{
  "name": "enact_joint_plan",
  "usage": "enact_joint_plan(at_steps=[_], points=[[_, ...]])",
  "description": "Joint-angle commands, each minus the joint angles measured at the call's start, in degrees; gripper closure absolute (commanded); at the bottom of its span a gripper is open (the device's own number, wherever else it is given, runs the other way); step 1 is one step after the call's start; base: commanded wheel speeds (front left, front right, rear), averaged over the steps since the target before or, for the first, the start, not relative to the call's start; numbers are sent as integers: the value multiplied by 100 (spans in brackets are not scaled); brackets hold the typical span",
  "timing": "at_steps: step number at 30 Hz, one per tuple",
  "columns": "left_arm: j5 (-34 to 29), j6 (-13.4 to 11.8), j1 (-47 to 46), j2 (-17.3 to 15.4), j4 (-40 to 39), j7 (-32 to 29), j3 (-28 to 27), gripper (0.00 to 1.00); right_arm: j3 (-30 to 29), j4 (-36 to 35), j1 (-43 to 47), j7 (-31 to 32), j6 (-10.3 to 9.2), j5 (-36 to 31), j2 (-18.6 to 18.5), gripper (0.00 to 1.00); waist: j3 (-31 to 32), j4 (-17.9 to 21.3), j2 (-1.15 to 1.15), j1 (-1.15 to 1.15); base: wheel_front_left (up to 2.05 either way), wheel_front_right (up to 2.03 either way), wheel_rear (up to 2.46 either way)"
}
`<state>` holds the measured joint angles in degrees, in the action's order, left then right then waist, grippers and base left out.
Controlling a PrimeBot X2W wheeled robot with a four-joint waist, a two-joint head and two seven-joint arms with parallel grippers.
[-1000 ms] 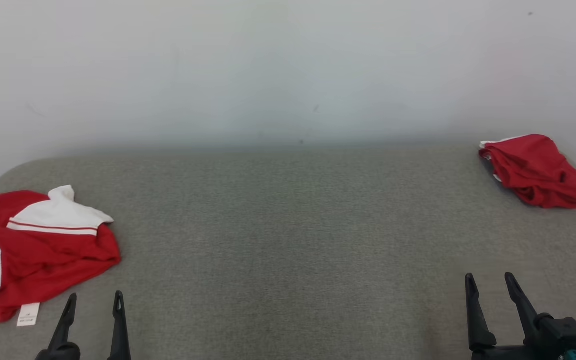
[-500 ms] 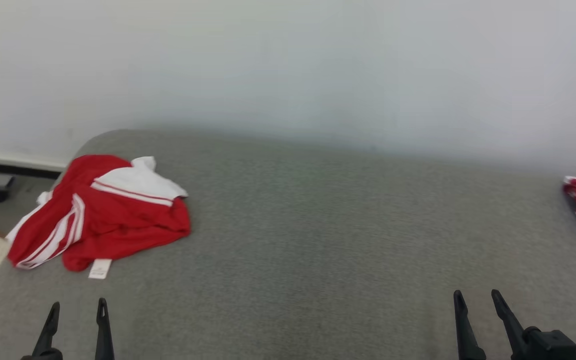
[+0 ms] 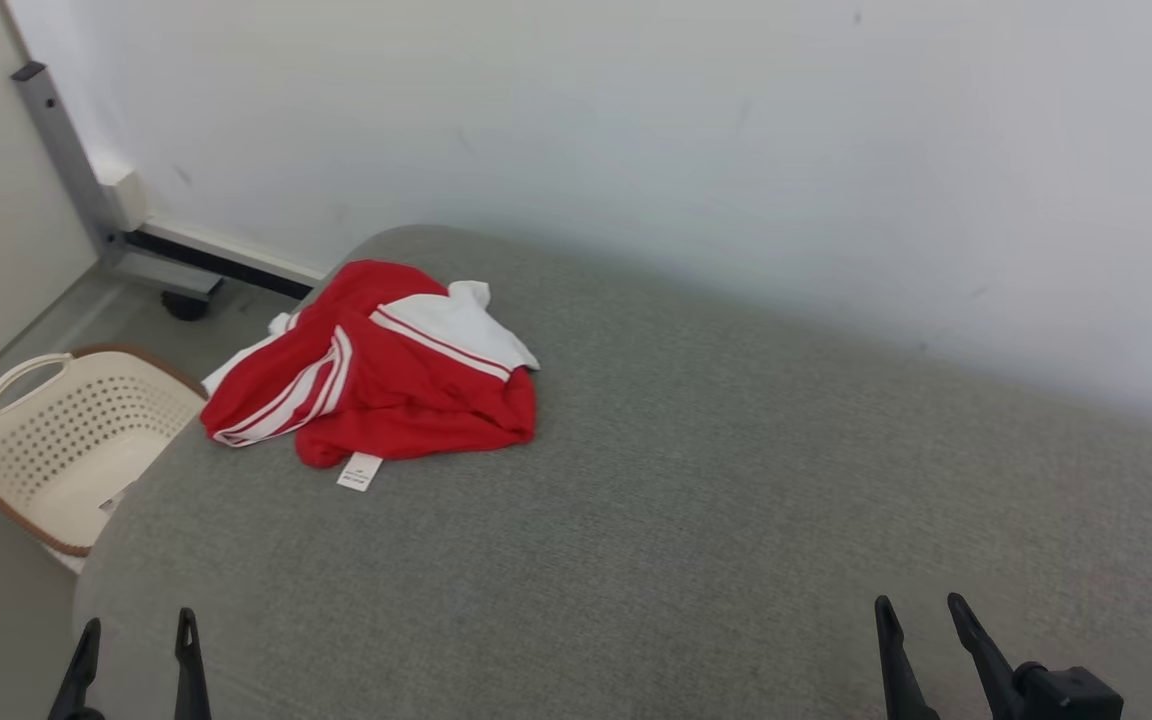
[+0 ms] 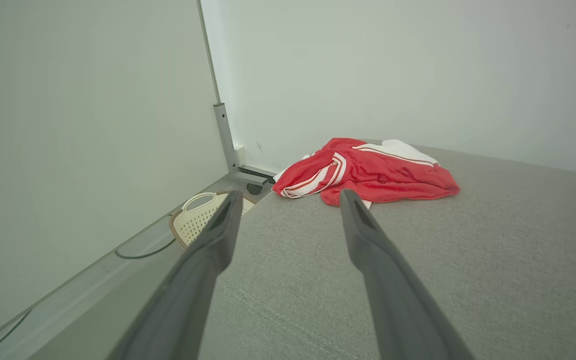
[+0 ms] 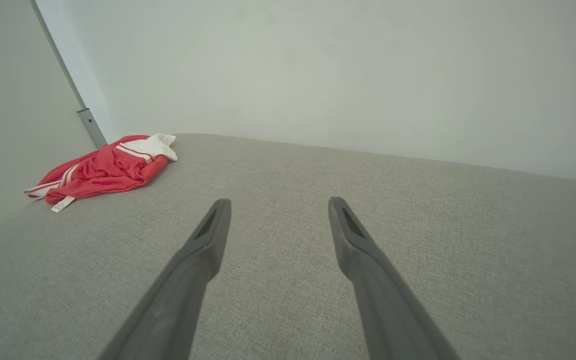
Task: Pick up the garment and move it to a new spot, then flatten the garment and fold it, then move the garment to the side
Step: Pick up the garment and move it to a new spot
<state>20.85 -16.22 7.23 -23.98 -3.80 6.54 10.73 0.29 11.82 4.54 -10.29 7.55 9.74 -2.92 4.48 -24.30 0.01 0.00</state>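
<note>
Head cam has panned left since a second ago; the things themselves haven't moved. The garment (image 3: 376, 385) was at the 9 o'clock edge of the frame and now sits at about 10 o'clock, nearer the middle. It is a crumpled red heap with white stripes and a white panel on top, on the far-left corner of the grey bench (image 3: 696, 500). Its white label (image 3: 360, 471) lies flat on the bench at the heap's 6 o'clock side.

New in frame after the pan:
- cream perforated basket (image 3: 76, 440) on the floor at 9 o'clock, just beside the bench end
- grey metal post (image 3: 61, 140) at 11 o'clock, against the wall (image 3: 636, 130)

Left hand (image 3: 136, 622) is at 7 o'clock, released, fingers apart, nothing between them, well apart from the garment. Right hand (image 3: 918, 603) is at 5 o'clock, in the same state, over bare bench.

View differences:
- The left wrist view looks straight at the garment at 12 o'clock and adds a dark cable (image 4: 143, 252) on the floor by the basket.
- The right wrist view has the garment far off at 10 o'clock, label facing the camera, and a long stretch of bare bench between.
</note>
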Motion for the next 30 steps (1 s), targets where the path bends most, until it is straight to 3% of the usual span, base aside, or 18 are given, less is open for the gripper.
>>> enact_joint_plan(at_steps=[1, 10, 14, 21, 30], points=[[27, -42, 126, -28, -19, 25, -23, 0, 22, 0, -67, -28, -14, 14, 5, 0, 28, -236, -1, 0, 0, 0, 0], [130, -125, 77, 8, -68, 69, -117, 0, 100, 131, -118, -45, -14, 54, 5, 0, 30, -230, -1, 0, 0, 0, 0], [203, -93, -182, 35, -15, 104, -181, 0, 169, 125, -190, -24, -14, 53, 5, 0, -44, 4, -1, 0, 0, 0, 0], [489, 284, -1241, -134, 372, -75, -279, 0, 496, -67, -471, 40, -14, -22, 1, 0, -487, 805, -1, 0, 0, 0, 0], [930, 837, -3293, -438, 1788, -447, -522, 0, 950, -401, -991, -1, -14, 54, -2, 0, -1387, 2088, -1, 0, 0, 0, 0]])
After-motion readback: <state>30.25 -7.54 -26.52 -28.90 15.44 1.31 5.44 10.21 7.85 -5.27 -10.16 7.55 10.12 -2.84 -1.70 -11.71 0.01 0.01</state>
